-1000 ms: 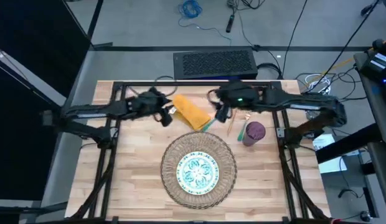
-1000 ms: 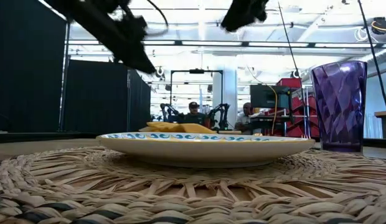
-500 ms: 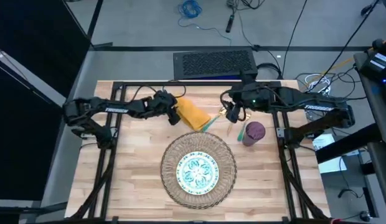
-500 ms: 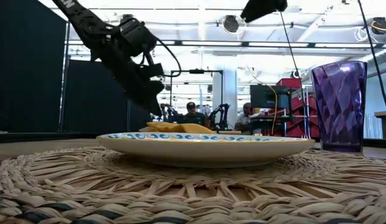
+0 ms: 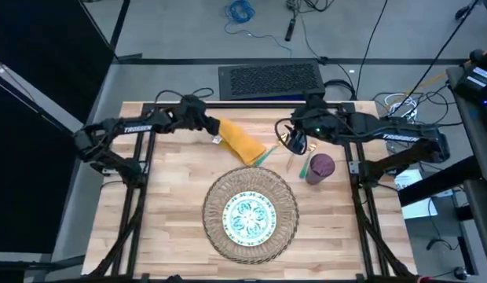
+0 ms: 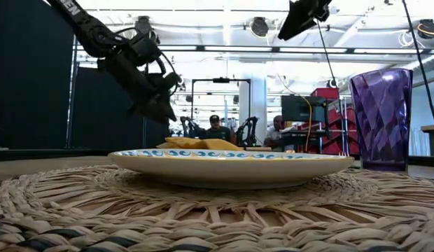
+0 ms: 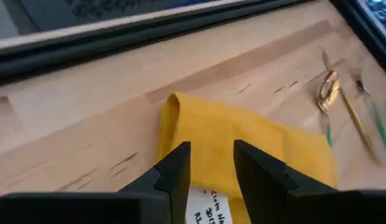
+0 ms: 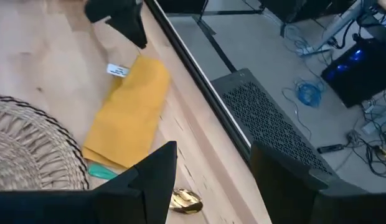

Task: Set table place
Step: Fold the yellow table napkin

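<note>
A mustard-yellow napkin point(image 5: 240, 142) lies flat on the table point(image 5: 165, 196), far of the round straw mat point(image 5: 284, 206) that carries the patterned plate point(image 5: 248, 218). My left gripper point(image 7: 211, 152) hovers open over the napkin's far-left end, by its white tag point(image 8: 117, 70), clear of the cloth in the low view point(image 6: 163, 115). Gold cutlery point(image 5: 294, 157) lies between napkin and purple cup point(image 5: 320, 167). My right gripper point(image 8: 211, 152) hangs open, high above a gold spoon point(image 8: 185, 199).
A black perforated box point(image 5: 271, 79) sits beyond the table's far edge, behind a black frame rail point(image 7: 118, 40). A green handle point(image 8: 103, 171) pokes out at the napkin's near end. Bare wood lies left of the mat point(image 5: 165, 196). People sit in the room behind point(image 6: 217, 129).
My left gripper has come down toward the napkin's far-left end, then drawn slightly toward the far edge. My right gripper has gone toward the table's right edge, from over the napkin's near end to above the cutlery, staying high. The napkin and cutlery lie as before.
</note>
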You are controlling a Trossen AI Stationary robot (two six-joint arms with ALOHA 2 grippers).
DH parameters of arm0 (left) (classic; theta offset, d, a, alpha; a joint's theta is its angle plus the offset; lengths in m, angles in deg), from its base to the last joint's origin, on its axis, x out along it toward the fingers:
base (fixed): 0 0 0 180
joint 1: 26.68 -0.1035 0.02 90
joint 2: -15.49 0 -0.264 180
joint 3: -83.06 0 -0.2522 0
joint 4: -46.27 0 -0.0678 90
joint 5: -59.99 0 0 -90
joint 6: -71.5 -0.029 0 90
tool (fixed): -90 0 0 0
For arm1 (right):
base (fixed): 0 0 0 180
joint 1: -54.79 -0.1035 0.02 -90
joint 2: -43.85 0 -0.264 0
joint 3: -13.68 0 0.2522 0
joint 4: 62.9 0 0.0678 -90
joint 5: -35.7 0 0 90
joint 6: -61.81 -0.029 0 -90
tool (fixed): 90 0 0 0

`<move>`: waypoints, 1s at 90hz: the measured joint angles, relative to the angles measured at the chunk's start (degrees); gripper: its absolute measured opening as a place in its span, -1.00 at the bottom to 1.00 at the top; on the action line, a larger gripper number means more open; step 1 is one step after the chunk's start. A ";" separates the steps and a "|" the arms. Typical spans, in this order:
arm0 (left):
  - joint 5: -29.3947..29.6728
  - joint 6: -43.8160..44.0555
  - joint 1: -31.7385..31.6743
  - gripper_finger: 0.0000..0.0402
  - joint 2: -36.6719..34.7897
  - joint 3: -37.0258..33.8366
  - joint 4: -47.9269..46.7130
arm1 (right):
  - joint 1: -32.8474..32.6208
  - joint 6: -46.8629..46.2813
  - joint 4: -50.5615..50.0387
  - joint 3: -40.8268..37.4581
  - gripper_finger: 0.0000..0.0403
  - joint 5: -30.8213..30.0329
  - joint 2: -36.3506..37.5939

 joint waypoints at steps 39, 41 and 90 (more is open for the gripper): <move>-11.02 -3.43 -8.11 -0.47 2.75 0.02 -0.59 | -0.52 -0.81 0.99 0.00 -0.05 0.27 1.76; -11.25 -3.42 -8.10 -0.47 3.45 0.02 -0.33 | -0.52 -0.79 1.16 0.00 -0.05 0.26 1.76; -18.64 -3.23 -5.48 -0.47 11.44 0.02 7.80 | -0.52 -0.44 1.79 0.00 -0.05 1.84 1.76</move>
